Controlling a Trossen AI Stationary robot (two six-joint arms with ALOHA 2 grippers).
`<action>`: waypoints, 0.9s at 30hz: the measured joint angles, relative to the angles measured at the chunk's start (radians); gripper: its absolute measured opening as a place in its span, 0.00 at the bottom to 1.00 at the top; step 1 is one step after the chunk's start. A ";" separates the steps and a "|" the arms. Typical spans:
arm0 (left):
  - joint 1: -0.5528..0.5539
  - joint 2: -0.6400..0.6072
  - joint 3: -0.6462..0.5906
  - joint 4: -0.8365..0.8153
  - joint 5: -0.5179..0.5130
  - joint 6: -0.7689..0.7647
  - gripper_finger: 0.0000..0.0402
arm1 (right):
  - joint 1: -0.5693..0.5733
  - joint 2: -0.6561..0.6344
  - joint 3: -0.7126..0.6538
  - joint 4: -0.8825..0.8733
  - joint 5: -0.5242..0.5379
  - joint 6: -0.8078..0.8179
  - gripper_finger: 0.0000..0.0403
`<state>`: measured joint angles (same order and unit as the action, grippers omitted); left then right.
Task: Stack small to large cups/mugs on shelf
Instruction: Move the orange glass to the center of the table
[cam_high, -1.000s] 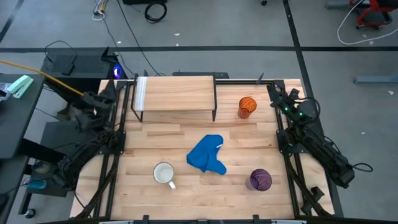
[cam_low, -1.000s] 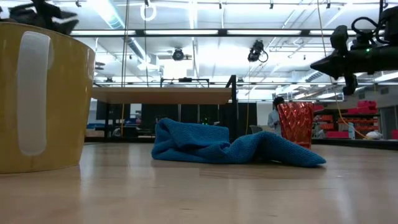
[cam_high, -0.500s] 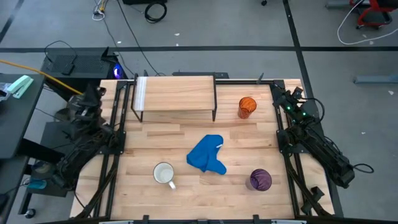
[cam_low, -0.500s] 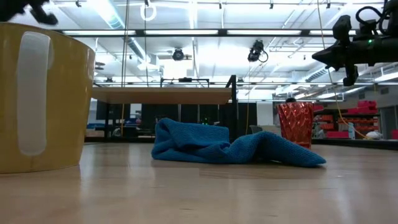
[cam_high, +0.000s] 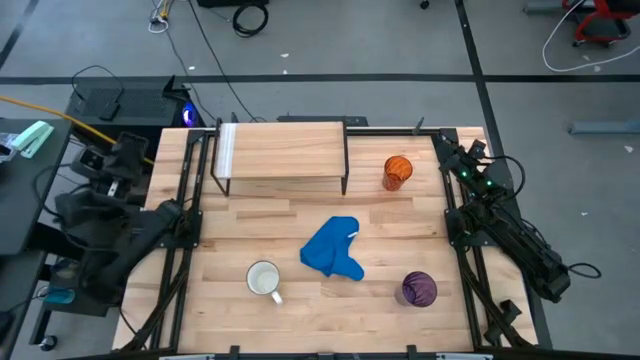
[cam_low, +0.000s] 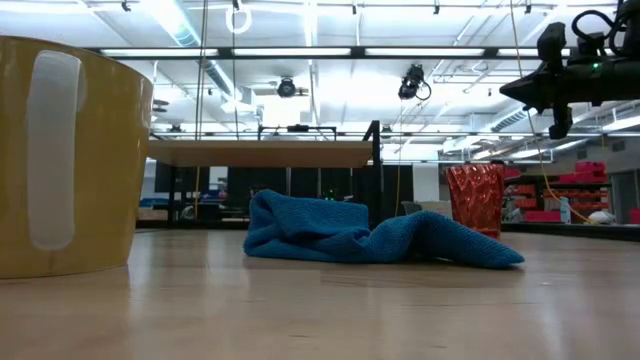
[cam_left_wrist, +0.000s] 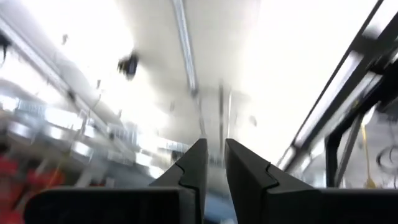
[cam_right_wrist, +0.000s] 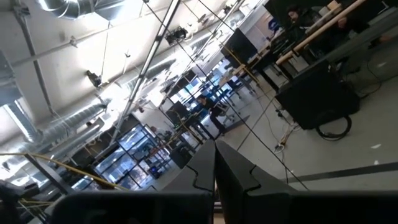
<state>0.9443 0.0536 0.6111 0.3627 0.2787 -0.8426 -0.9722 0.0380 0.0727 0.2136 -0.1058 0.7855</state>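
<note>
The shelf stands at the table's far side on black legs, with its white strip at the left end; it also shows in the low view. The orange cup stands right of it. The white mug stands near the front, looming yellowish in the low view. The purple tumbler is at the front right. My left gripper is off the table's left edge, tipped upward, with a narrow gap between its fingers. My right gripper is shut, above the right edge.
A crumpled blue cloth lies mid-table between mug, tumbler and shelf. Black rails run along the left and right table edges. Bare wood lies in front of the shelf and around the cups.
My left arm has swung away from the table toward the left and tipped upward, leaving the low view. My right gripper has risen slightly and drawn a little toward the far right corner. The cups, cloth and shelf have stayed still.
</note>
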 joint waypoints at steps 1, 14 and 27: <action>0.000 0.016 0.029 -0.044 0.031 0.002 0.16 | 0.000 0.000 0.000 0.000 -0.002 0.001 0.04; 0.000 0.274 0.309 -0.671 0.406 0.086 0.14 | 0.000 0.000 0.000 0.000 -0.034 0.009 0.04; -0.002 0.365 0.453 -1.040 0.391 0.213 0.13 | 0.000 0.000 0.000 0.000 -0.034 0.006 0.04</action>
<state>0.9428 0.4187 1.0641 -0.6772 0.6694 -0.6299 -0.9722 0.0380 0.0727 0.2138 -0.1397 0.7911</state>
